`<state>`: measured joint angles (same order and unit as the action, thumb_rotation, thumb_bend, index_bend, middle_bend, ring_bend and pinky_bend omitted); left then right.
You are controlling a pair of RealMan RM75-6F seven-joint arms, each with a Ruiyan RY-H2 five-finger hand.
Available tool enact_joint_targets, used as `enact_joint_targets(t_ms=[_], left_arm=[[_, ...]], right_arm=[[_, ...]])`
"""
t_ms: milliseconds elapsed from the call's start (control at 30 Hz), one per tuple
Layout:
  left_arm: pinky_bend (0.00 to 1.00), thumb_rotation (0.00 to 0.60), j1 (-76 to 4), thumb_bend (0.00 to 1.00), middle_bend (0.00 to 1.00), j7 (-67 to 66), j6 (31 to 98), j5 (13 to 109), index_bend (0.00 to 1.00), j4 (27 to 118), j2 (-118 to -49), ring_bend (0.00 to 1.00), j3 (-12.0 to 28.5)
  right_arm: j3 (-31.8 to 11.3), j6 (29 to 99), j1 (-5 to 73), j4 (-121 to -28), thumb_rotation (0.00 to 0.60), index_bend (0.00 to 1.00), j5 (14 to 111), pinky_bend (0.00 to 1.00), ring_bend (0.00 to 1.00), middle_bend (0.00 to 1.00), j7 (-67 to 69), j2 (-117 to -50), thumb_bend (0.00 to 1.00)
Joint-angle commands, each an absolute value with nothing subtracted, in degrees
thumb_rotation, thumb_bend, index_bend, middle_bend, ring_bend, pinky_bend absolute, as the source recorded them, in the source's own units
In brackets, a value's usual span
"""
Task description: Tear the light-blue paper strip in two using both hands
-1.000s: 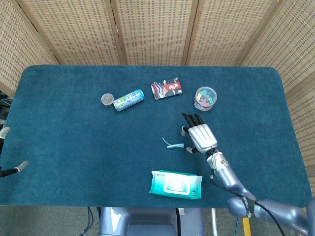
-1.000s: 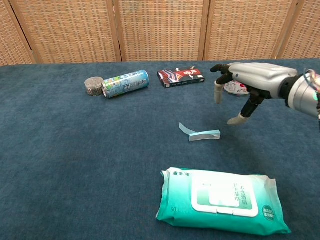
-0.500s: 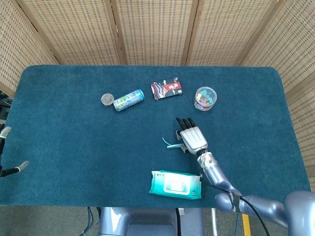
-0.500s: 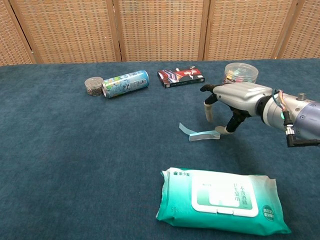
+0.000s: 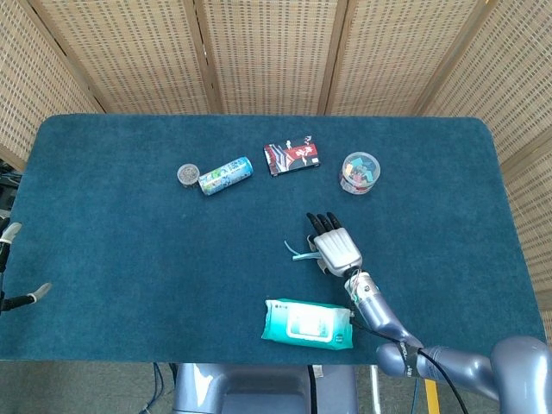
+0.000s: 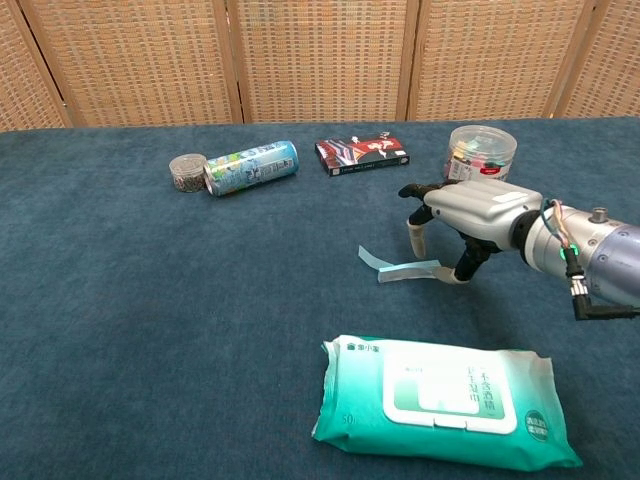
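The light-blue paper strip [image 6: 398,268] lies mid-table, one end curling up. I have the right hand [image 6: 468,212] arched over its right end, fingers apart, tips down by the paper; I cannot tell whether they touch it. My left hand [image 5: 19,263] shows only fingertips at the left table [image 5: 112,259] edge. Bare cloth lies leftward; the wipes pack [image 6: 445,400] is nearer.

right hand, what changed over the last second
The right hand moved left and down to the paper strip, its fingers now spread over the strip's right end; no clear grip visible. The strip, wipes pack, can and left hand stayed put.
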<state>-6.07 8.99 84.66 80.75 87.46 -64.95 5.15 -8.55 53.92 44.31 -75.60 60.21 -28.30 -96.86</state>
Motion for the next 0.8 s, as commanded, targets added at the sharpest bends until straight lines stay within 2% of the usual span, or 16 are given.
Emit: enact_joint_targets(t_ms=[33,533,800], left_arm=[[0.0,0.6,-6.02,0.0,0.0,9.04,84.65,80.75,0.0,87.36,-64.98,0.0,5.15],[0.0,0.6,-6.01,0.0,0.0,9.83,84.14,81.1,0.0,87.02,-64.79,0.0,5.21],[0.0,0.6,-6.11,0.0,0.0,10.1,83.68,81.36,0.0,86.95,-64.64,0.0,5.07]], right_arm=[[-8.29,53.82,44.31,-74.34,0.6,0.46,60.57,0.0,0.0,0.0,-27.98,-97.71,0.39],[-8.28,53.38,44.44,-69.69,0.6,0.46,62.17,0.0,0.0,0.0,-26.96,-100.69,0.39],[-8.52,53.37,44.34,-68.16,0.6,0.52,62.55,0.0,0.0,0.0,-26.84,-101.21,0.41]])
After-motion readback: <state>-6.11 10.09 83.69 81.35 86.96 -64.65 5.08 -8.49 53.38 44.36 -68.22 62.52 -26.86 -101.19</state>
